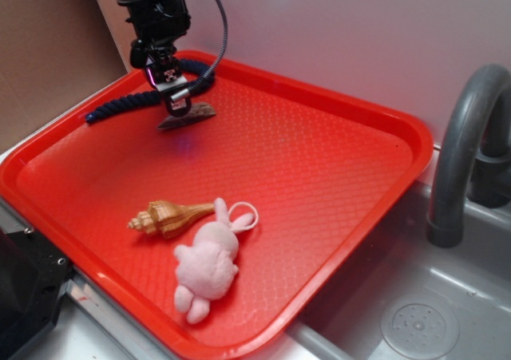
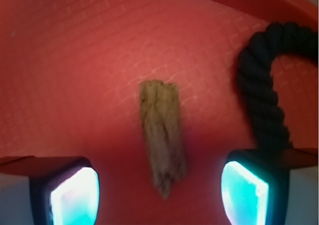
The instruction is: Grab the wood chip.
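Fingers: held apart, poised just above the tray, nothing clamped.
Wood chip: seen flat on the tray between the fingers, untouched.
Dark blue rope: laid just beside the right finger.
Red tray: seashell and pink plush bunny set well apart from the fingers.

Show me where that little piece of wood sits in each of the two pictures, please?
Exterior view: the wood chip lies near the far left corner of the red tray, right under the gripper.
Wrist view: the wood chip is in the middle, running top to bottom between the two gripper fingers.
Shared landmark: the dark blue rope, just behind the chip in the exterior view, curls along the right edge in the wrist view.
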Controlling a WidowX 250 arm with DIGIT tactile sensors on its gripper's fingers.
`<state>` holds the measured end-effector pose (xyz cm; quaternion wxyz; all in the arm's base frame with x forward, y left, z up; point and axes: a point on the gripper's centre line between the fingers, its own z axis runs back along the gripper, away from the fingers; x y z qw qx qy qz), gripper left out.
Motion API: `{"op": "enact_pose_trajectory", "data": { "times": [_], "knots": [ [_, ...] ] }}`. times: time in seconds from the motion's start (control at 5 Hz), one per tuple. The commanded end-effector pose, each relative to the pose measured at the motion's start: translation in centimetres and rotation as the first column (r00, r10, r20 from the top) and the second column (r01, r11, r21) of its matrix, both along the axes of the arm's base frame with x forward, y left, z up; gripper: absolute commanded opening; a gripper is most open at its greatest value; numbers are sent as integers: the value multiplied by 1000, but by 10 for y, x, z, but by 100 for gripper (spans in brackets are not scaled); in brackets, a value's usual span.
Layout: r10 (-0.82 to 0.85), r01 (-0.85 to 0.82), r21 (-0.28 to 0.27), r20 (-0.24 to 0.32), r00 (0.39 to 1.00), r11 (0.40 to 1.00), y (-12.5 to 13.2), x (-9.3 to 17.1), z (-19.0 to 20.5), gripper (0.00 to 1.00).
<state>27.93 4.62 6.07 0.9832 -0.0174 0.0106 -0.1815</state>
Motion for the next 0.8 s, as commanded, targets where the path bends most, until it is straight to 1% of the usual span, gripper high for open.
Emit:
{"op": "enact_pose_trajectory", "data": {
  "times": [0.0, 0.2, 0.4, 0.6],
  "knots": [
    [-127, 131, 95, -41, 991, 987, -17, 13, -20, 100],
    [-144, 150, 114, -60, 988, 982, -25, 17, -28, 69],
    [-133, 140, 120, -58, 989, 983, -25, 19, -29, 0],
    [-134, 140, 116, -56, 989, 983, -23, 18, -28, 0]
  ]
}}
